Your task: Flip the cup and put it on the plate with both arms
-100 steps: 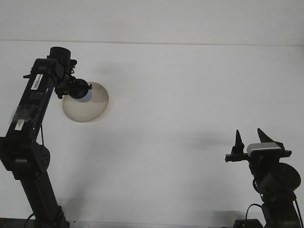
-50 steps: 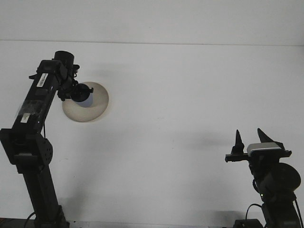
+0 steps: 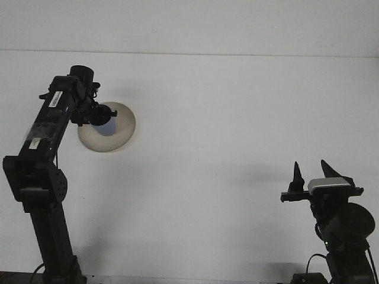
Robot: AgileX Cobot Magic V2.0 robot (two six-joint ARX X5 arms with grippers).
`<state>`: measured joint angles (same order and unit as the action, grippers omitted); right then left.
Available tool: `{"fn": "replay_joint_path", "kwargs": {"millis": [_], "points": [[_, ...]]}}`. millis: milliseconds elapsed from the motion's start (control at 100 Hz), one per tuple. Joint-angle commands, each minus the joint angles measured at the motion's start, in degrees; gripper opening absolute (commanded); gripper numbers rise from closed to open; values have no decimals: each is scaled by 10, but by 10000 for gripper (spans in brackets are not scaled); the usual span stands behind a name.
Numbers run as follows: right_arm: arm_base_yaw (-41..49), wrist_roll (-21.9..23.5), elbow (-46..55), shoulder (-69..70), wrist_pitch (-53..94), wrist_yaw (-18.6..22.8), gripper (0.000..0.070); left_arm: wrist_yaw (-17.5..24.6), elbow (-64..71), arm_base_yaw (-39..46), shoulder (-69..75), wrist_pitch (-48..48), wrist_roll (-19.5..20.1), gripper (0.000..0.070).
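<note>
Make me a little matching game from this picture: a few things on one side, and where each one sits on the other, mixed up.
Things:
1. plate
2. cup
3. left claw
4. right claw

Places:
A. near right of the table, far from the plate, fingers spread apart
B. over the plate, at the cup
C. flat on the table, far left
D. on the plate, at the tip of the left arm

Pairs: 1-C, 2-D, 3-B, 4-A
</note>
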<state>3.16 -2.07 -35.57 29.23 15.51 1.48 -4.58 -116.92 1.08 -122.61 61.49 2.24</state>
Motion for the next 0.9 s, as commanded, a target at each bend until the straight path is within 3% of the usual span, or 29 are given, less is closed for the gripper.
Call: {"fn": "replay_joint_path", "kwargs": {"millis": [0,70,650,890], "points": [[1,5,-4,1,-7,0,446,-2,-13,1,-18,0,-1,350],[1,5,-4,1,-7,0,446,-2,-14,1,-18,-2,-1,393],[1,5,-4,1,-5,0,446,-1,-183,1,-14,104,-21,393],[1,5,-4,1,-5,-9,446,-1,-187,1,44,109,-34,393]]}}
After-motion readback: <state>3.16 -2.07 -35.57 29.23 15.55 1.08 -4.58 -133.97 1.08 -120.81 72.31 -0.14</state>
